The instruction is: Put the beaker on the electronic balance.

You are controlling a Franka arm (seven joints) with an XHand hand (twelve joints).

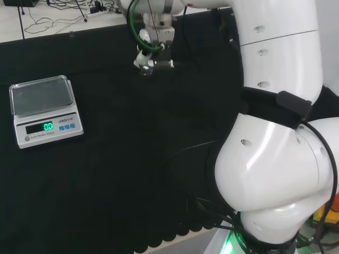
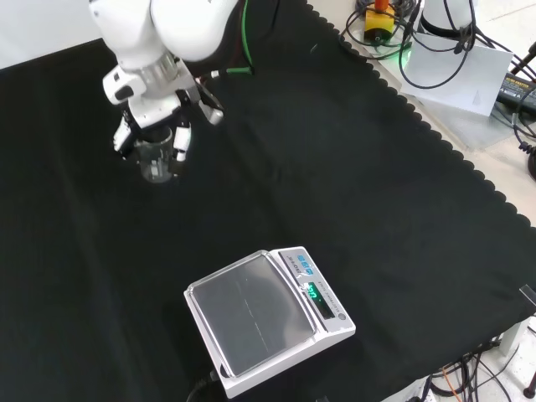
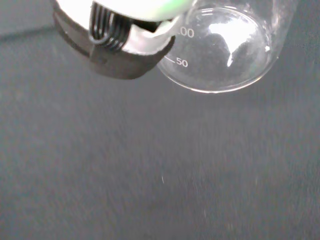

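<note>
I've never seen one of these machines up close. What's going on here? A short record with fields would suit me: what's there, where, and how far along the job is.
holder: robot hand, fingers curled round the beaker
beaker: clear glass, looks empty, printed marks on its wall, at the upper left of the front view
balance: on the black cloth, at the lower middle of the front view, display lit
balance pan: bare
job state: beaker not yet on the balance, well apart from it
</note>
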